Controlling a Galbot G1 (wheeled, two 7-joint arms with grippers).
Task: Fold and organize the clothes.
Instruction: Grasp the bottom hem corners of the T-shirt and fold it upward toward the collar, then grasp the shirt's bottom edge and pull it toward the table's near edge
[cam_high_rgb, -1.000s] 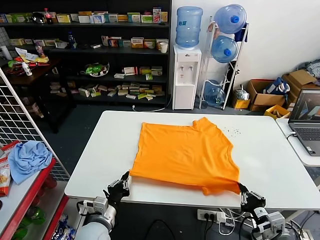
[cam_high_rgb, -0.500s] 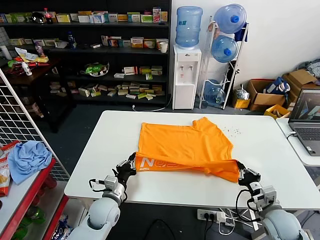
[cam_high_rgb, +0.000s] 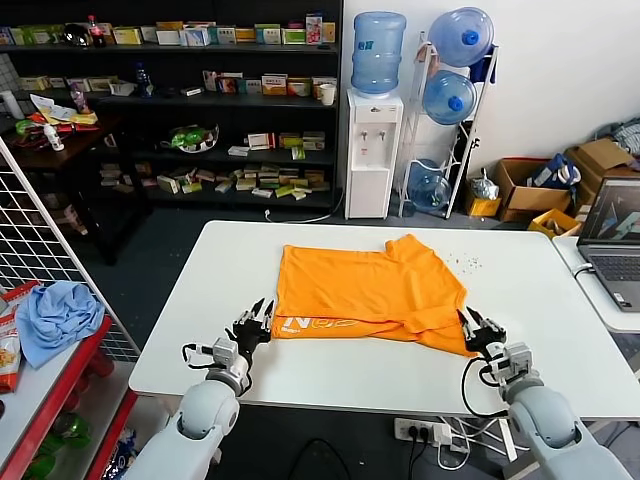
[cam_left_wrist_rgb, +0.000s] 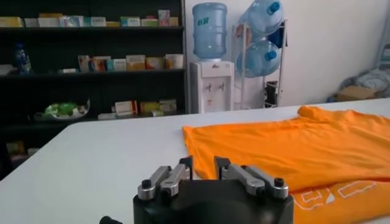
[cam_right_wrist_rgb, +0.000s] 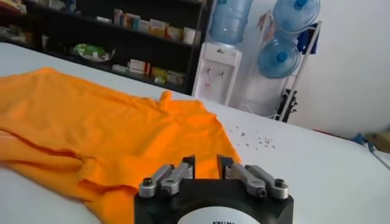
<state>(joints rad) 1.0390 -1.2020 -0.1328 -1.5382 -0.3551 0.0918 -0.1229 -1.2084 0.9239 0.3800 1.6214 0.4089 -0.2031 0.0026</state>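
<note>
The orange T-shirt (cam_high_rgb: 370, 285) lies flat in the middle of the white table (cam_high_rgb: 550, 300). Its near hem is folded back onto it, so a strip with white lettering (cam_high_rgb: 320, 325) faces up. My left gripper (cam_high_rgb: 256, 320) is open at the near left corner of the fold, with the shirt's corner (cam_left_wrist_rgb: 256, 143) just beyond its fingertips (cam_left_wrist_rgb: 203, 163). My right gripper (cam_high_rgb: 474, 326) is open at the near right corner, with the shirt (cam_right_wrist_rgb: 109, 131) just ahead of its fingertips (cam_right_wrist_rgb: 205, 161). Neither gripper holds cloth.
A light blue cloth (cam_high_rgb: 55, 312) lies on a red rack past the table's left edge, beside a wire grid. An open laptop (cam_high_rgb: 615, 240) sits on a side table at right. Shelves and a water dispenser (cam_high_rgb: 372, 150) stand behind the table.
Both grippers carried the near hem from the table's front edge forward over the shirt, turning the lettering up. The hem now lies on the shirt and both grippers have opened.
</note>
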